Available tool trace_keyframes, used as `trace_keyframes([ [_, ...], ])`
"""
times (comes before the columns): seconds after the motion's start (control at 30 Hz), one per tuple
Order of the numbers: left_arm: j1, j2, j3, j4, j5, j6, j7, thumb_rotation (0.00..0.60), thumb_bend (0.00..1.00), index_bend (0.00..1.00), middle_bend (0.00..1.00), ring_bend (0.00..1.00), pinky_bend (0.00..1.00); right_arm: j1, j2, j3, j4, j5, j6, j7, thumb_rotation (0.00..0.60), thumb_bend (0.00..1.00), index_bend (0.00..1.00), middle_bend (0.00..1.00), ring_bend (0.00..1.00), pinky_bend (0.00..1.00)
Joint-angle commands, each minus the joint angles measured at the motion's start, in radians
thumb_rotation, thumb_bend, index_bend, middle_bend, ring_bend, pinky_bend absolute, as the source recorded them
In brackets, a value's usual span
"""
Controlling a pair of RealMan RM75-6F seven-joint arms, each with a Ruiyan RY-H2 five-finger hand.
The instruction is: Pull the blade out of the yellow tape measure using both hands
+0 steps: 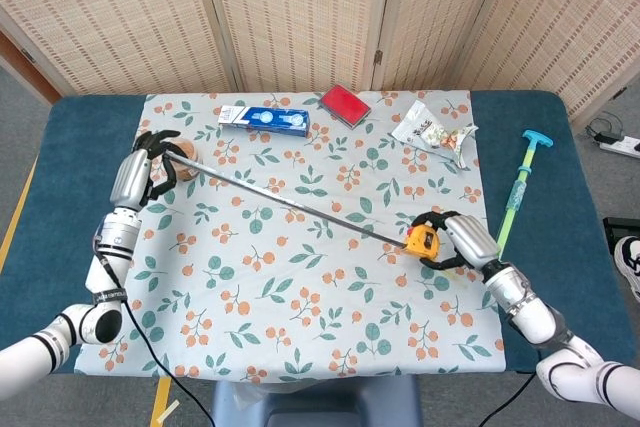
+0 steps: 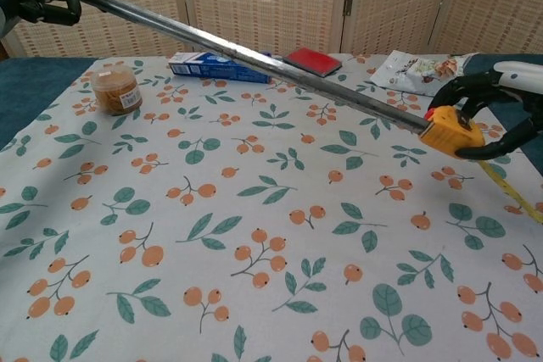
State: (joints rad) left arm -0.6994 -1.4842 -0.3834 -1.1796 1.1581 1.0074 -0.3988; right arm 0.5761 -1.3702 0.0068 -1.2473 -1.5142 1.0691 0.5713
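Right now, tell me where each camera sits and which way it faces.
Head view: high above the table, looking steeply down; shows both arms, left hand pinching the blade end, right hand gripping the yellow tape measure.
Chest view: low at the table's near edge, looking across towards the screens; only the hands and wrists show at the frame's sides.
Both share the stretched blade, tape measure, brown jar, blue box and red case.
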Motion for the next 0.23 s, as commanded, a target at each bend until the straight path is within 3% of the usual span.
trace_keyframes([
  [0.03,-0.003,0.009,0.001,0.018,-0.003,-0.023,-0.020,0.600,0.87,0.50,0.24,0.17,0.00,-0.021,0.015,-0.010,0.004,-0.006,0.018,0.004,0.600,0.41,0.55,0.46,0.43,0.28],
  [0.23,-0.013,0.002,-0.008,0.059,-0.014,-0.045,-0.050,0.600,0.86,0.50,0.24,0.17,0.00,-0.043,0.030,-0.016,0.002,-0.014,0.036,0.007,0.600,0.41,0.55,0.46,0.43,0.28],
])
